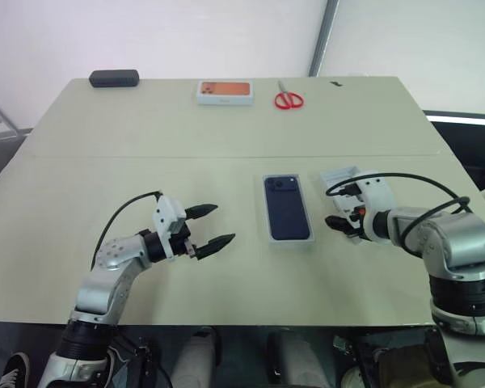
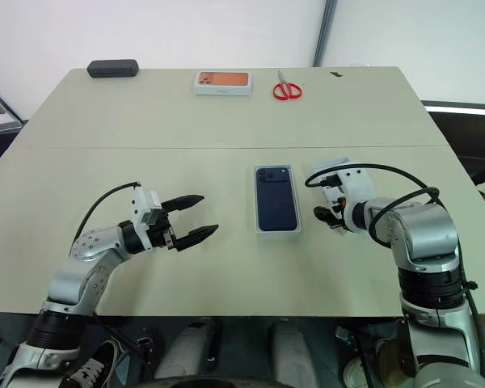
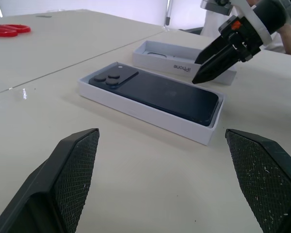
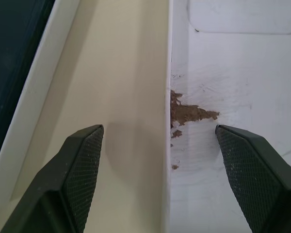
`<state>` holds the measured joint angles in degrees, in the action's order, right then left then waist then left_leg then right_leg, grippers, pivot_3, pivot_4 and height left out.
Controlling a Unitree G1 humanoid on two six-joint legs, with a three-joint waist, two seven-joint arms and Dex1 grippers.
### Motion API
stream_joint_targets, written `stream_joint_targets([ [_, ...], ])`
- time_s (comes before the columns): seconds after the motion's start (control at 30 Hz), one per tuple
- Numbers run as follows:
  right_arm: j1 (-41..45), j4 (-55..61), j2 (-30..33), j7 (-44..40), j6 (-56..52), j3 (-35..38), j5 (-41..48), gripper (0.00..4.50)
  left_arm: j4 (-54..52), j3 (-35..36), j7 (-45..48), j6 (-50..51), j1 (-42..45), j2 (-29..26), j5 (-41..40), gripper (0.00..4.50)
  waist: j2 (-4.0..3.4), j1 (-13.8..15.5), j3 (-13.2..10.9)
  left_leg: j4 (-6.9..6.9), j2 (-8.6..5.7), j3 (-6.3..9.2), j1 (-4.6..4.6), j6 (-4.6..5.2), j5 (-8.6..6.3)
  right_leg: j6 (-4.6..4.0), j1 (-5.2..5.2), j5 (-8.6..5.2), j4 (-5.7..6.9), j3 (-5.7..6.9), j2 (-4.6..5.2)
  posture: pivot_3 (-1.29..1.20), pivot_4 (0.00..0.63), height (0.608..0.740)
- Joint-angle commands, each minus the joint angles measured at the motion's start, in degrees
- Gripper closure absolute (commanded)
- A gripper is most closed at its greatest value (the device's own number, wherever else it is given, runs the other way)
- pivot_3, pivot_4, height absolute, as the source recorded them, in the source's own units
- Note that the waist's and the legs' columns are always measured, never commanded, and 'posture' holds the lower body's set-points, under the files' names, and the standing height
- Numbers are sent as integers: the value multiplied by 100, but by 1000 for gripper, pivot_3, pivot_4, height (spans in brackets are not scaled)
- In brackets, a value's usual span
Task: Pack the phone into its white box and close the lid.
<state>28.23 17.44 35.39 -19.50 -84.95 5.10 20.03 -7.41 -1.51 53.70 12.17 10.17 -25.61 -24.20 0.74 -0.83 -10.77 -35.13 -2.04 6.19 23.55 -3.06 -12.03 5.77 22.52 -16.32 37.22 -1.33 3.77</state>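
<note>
The dark navy phone (image 1: 287, 206) lies camera side up inside the shallow white box (image 1: 291, 240) at the middle of the table. To its right the white lid (image 1: 339, 176) rests hollow side up, with a torn brown patch (image 4: 189, 114) on its inner face. My right gripper (image 1: 343, 226) points down at the lid's near end, open. One finger (image 4: 80, 170) is over the table strip between box and lid, the other finger (image 4: 252, 170) is inside the lid, so the lid's wall (image 4: 167, 73) runs between them. My left gripper (image 1: 224, 222) hovers open to the left of the box, holding nothing.
Along the far edge of the table (image 1: 105, 162) lie a black case (image 1: 113, 78), a white box with an orange phone picture (image 1: 224, 90) and red scissors (image 1: 288, 99). A seam crosses the table behind the phone. The table's right edge is close to my right arm.
</note>
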Motion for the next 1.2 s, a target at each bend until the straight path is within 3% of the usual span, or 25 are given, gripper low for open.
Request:
stream_joint_targets([
  [0.03,-50,36,220,8,259,-192,-132,1996,-236,-33,-58,-81,27,7,27,104,0,3,0,0,0,0,0,0,0,0,0,0,0,0,0,0,150,740],
  [0.2,-98,76,191,64,284,-242,-195,4448,-237,-47,-75,-89,23,-6,35,104,1,-2,0,0,0,0,0,0,0,0,-1,0,0,0,-1,0,150,740],
  [0.43,11,77,-54,210,141,-42,-191,4448,-192,-41,-87,-91,63,-26,60,104,1,-4,1,-1,0,1,0,0,0,-1,-3,0,-1,0,-2,0,150,740],
  [0.6,689,60,-1099,355,-469,1125,26,4448,-148,-12,-98,-90,86,-40,102,104,-3,-27,-1,2,0,-2,-2,0,0,-1,4,1,4,-6,-6,0,150,740],
  [0.83,1369,1,-1659,208,-303,2022,336,4448,-91,31,-83,-81,148,-70,109,104,-6,19,-3,4,0,3,-1,0,0,-1,4,2,7,-1,-3,0,150,740],
  [1.03,2188,-123,-3217,499,-753,3574,1170,4448,-27,103,-104,-65,234,-91,68,104,-13,-43,-2,5,1,-1,-2,0,0,-2,13,2,18,-5,-8,0,150,740],
  [1.2,1737,8,-4358,1408,-755,3805,2705,4448,-11,310,-251,-136,316,-60,-6,104,-31,-20,-10,18,24,3,-2,0,0,-8,30,3,42,-6,-18,0,150,740],
])
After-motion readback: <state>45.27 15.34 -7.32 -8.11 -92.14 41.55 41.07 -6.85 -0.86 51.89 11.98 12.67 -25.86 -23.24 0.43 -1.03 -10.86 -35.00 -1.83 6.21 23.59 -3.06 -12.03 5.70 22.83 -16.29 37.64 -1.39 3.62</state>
